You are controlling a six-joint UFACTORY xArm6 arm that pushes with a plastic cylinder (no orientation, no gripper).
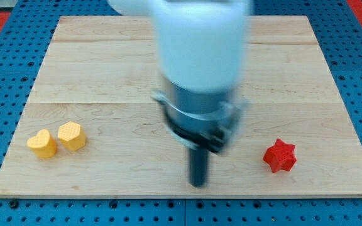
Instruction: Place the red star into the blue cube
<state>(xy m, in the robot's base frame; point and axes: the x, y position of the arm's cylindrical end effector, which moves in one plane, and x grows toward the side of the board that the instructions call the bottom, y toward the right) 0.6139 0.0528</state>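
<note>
There is no pincer on this arm to open, clench or grasp anything: it ends in a straight dark rod, and my tip (198, 184) rests on the wooden board (105, 69) in the lower middle of the frame, touching no block. Above the tip the blurred white and grey body of the arm (200, 56) fills the upper centre of the frame and hides part of the board behind it. The red star (279, 156) lies in the lower right of the frame, near the board's bottom edge, well apart from the tip and on its right. In the lower left sit two yellow blocks just beside each other: a yellow heart (42, 143) nearer the left edge, and a yellow block (71, 135) of roughly hexagonal outline slightly higher and to its right; whether the two touch cannot be told. Both are well apart from the tip. The blue cube named in the task does not show. The board lies on a blue perforated table (5, 69).
</note>
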